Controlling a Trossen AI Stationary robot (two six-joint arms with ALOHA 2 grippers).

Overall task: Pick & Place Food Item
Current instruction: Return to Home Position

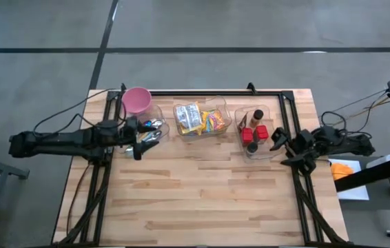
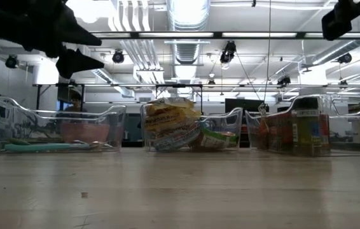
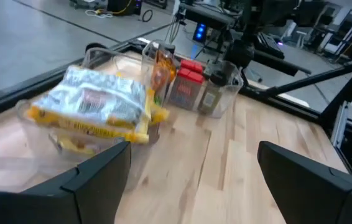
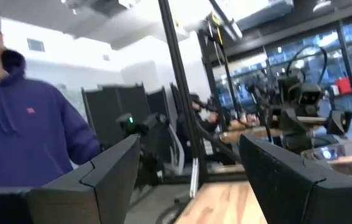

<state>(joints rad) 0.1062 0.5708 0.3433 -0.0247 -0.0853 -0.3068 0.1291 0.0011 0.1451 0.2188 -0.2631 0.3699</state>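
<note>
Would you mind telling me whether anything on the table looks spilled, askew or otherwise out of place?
Nothing looks spilled, tipped or damaged. The one small oddity is that the top noodle pack in the middle transparent bin stands above its rim. The left gripper and right gripper, both open, hold nothing.

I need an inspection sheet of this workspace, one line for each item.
Surface: wooden table, bare in front of the bins.
Job's things: left bin holds a blue utensil; middle bin holds noodle packs; right bin holds red-capped bottles.
Clutter: pink cup behind the left bin.
Pincers: left pincer open, at the left bin; right pincer open, at the table's right edge.
Cables: black cable by the left arm; more cables right of the table.
Surroundings: person in a purple hoodie in the room.
</note>
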